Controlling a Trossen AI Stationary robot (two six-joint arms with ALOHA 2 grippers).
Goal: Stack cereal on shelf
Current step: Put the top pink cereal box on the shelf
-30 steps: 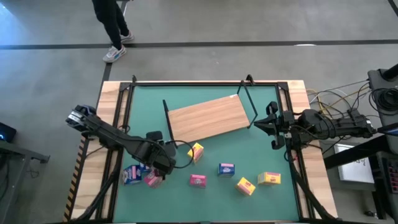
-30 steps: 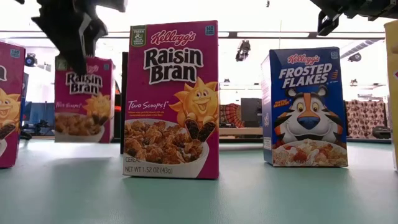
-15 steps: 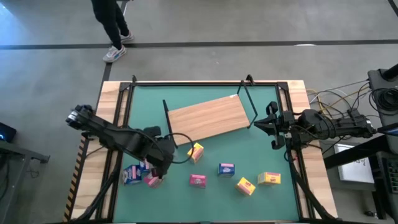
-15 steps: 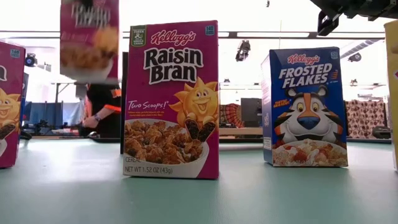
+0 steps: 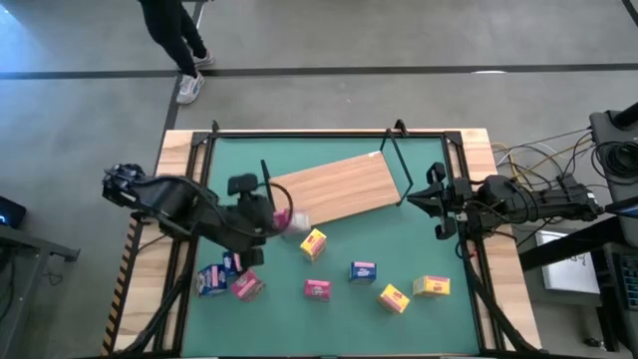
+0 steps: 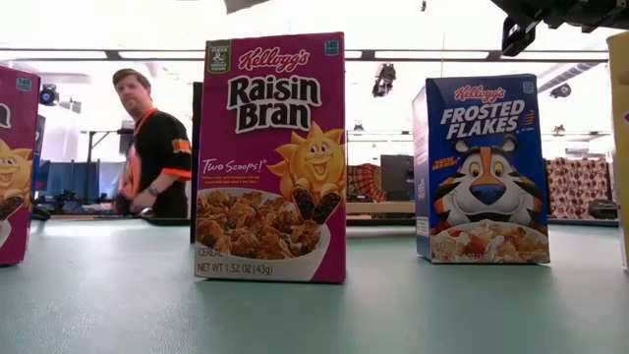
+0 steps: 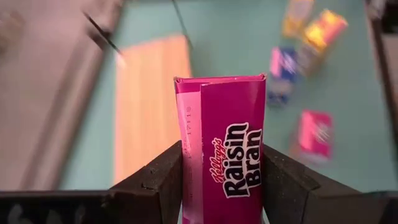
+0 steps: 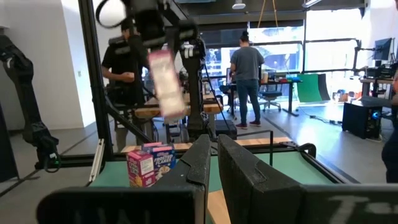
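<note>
**High view: pink box lifted at the board's near-left corner**

Nearest the front edge of the green mat [image 5: 439, 199], loose cereal boxes lie in a scattered row: two blue boxes [image 5: 210, 281] and a pink box [image 5: 246, 287] at the left, a second pink box [image 5: 317, 289], a blue box at centre [image 5: 362, 271], and two yellow boxes [image 5: 394, 297] [image 5: 431, 286] at the right. A third yellow box [image 5: 313, 243] sits farther back, just in front of the wooden board [image 5: 334, 189].

The left gripper [image 5: 271, 219] is pinching a pink Raisin Bran box [image 7: 227, 149] between its two fingers [image 7: 158, 180]. The box is held above the mat beside the board's near-left corner.

The board lies flat and skewed on the mat, with black wire frames [image 5: 399, 165] at its ends.

The right gripper [image 5: 435, 199] waits at the mat's right edge, fingers pressed together and holding nothing.

A person [image 6: 147, 147] stands beyond the table.
</note>
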